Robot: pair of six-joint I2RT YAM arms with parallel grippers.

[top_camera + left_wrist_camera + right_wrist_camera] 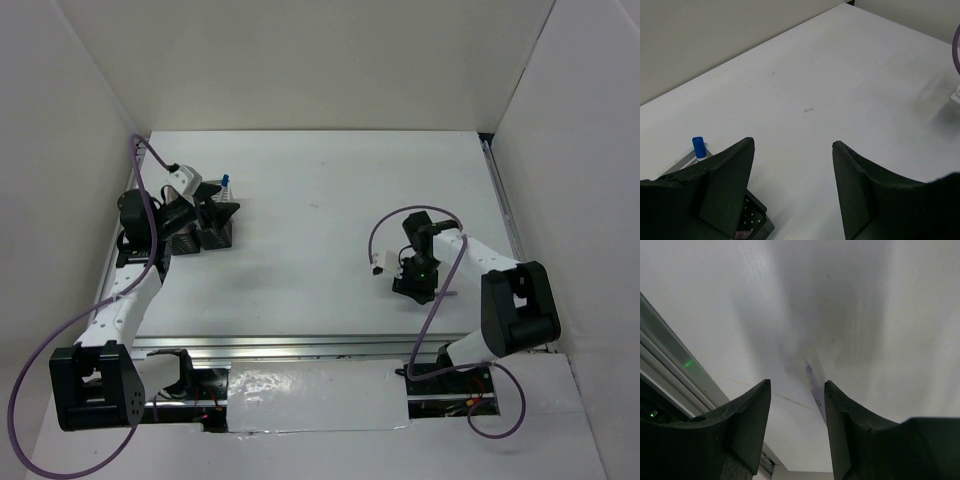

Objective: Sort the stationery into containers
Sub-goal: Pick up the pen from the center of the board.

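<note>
The mesh pen cups (214, 234) stand in a cluster at the table's left side. A white pen with a blue cap (226, 183) sticks up from the cluster; it also shows in the left wrist view (698, 148). My left gripper (208, 206) hangs open and empty just above the cups, with a black cup's rim (754, 220) under its left finger. My right gripper (414, 283) is open, low over the table at the front right. A thin grey pen (814, 385) lies on the table, its near end passing behind the right finger (850, 425); it also shows in the top view (447, 294).
White walls close in the table on three sides. A metal rail (300, 345) runs along the near edge, close to my right gripper, and shows in the right wrist view (675, 365). A purple cable (395, 225) loops above the right wrist.
</note>
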